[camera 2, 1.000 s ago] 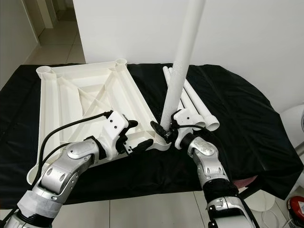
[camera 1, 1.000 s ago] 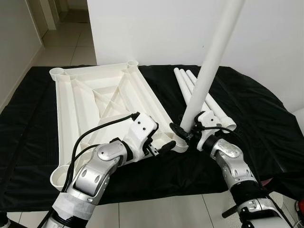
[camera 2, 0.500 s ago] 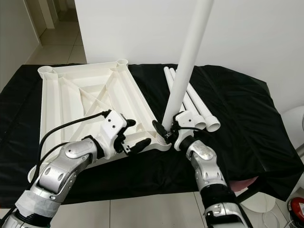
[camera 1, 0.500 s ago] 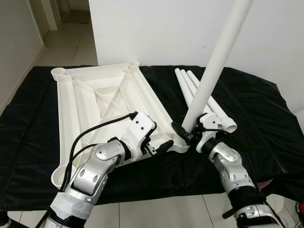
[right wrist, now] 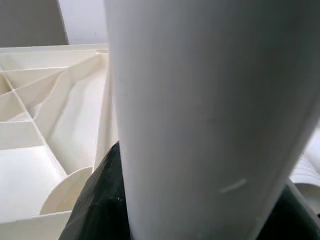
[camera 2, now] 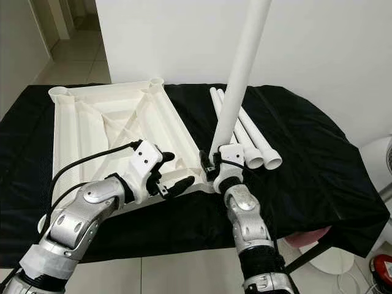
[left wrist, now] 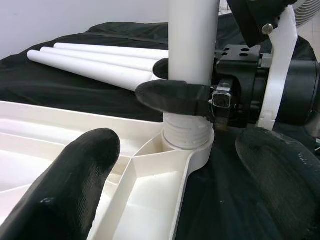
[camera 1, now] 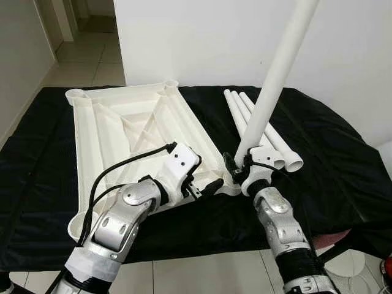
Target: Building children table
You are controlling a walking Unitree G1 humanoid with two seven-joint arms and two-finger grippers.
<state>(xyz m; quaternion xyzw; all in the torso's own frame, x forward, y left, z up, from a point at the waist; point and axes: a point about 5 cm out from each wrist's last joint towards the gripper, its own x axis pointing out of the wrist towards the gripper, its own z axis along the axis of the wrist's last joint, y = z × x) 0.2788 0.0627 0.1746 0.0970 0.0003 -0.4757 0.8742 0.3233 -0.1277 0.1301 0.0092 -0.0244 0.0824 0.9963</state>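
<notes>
white plastic leg (camera 1: pixel 269 92) stands mid-frame in the corner socket (left wrist: pixel 187 145) of the upturned tabletop (camera 1: pixel 116 135), your right gripper (camera 1: pixel 240 168) clamped round its base, left gripper (camera 1: pixel 205 187) spread open beside that corner holding nothing, so you're seating leg one, next probably twist it home.

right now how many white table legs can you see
4. One leg stands upright in the near corner socket of the upturned tabletop, held by the right hand. Three loose legs lie side by side on the black cloth behind it.
</notes>
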